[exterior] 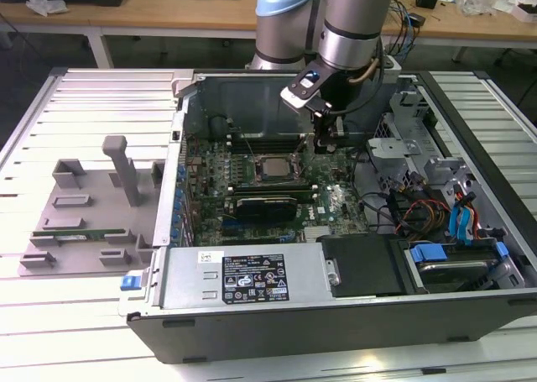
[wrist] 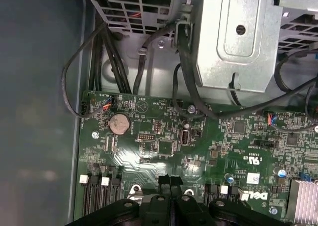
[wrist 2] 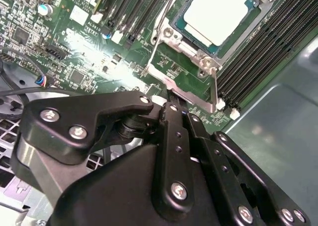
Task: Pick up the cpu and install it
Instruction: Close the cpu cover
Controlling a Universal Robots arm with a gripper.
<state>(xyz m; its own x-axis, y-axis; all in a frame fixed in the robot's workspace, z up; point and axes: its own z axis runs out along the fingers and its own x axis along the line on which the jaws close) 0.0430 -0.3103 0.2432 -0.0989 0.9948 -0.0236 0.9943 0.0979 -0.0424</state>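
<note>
The cpu [exterior: 273, 168] lies flat in its socket on the green motherboard [exterior: 331, 206] inside the open computer case, its silver top facing up. In the second wrist view the cpu [wrist 2: 221, 15] sits inside a metal socket frame [wrist 2: 185, 89]. My gripper [exterior: 326, 143] hangs just above the board, a short way toward the exterior view's right of the socket and apart from the chip. Its black fingers are pressed together with nothing between them in both wrist views, gripper [wrist 2: 173, 107] and gripper [wrist: 170, 179].
A grey plastic tray [exterior: 84, 201] with posts stands outside the case at the exterior view's left, a green memory stick [exterior: 80, 231] on it. Inside are an expansion card [exterior: 264, 204], a power supply [exterior: 252, 277], a drive cage [exterior: 411, 138] and loose cables [exterior: 457, 222].
</note>
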